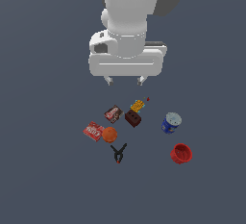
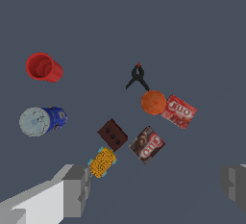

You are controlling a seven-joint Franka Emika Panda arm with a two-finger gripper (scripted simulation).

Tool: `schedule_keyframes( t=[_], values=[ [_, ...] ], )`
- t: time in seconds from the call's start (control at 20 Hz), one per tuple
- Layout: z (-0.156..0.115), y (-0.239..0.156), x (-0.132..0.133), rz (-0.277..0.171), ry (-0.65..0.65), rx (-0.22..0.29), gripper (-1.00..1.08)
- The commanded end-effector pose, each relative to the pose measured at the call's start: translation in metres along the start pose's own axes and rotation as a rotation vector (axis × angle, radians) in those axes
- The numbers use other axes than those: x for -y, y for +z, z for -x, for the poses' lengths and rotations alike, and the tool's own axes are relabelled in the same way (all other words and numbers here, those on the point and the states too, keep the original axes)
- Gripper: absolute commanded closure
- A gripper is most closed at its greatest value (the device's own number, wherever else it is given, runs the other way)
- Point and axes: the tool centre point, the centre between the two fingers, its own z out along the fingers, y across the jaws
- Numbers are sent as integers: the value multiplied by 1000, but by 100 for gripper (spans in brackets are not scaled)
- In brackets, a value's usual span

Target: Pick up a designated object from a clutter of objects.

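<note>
Pale can top [image 2: 33, 121] faces wrist view.

The blue cylindrical can with a pale top [image 1: 170, 123] stands apart from the cluster, with bare floor on all sides. Nearest obstacles: the red ribbed cup [image 1: 181, 153] nearby and the dark brown perforated block [image 1: 133, 118] toward the exterior view's left. The open white gripper [image 1: 125, 80] hangs above, unobstructed.
</note>
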Motion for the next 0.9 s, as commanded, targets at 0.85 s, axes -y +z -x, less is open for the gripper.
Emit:
schedule_keyframes(
  t=[0.85],
  values=[
    [-3,6,13,-20,33,17,-92]
  ],
)
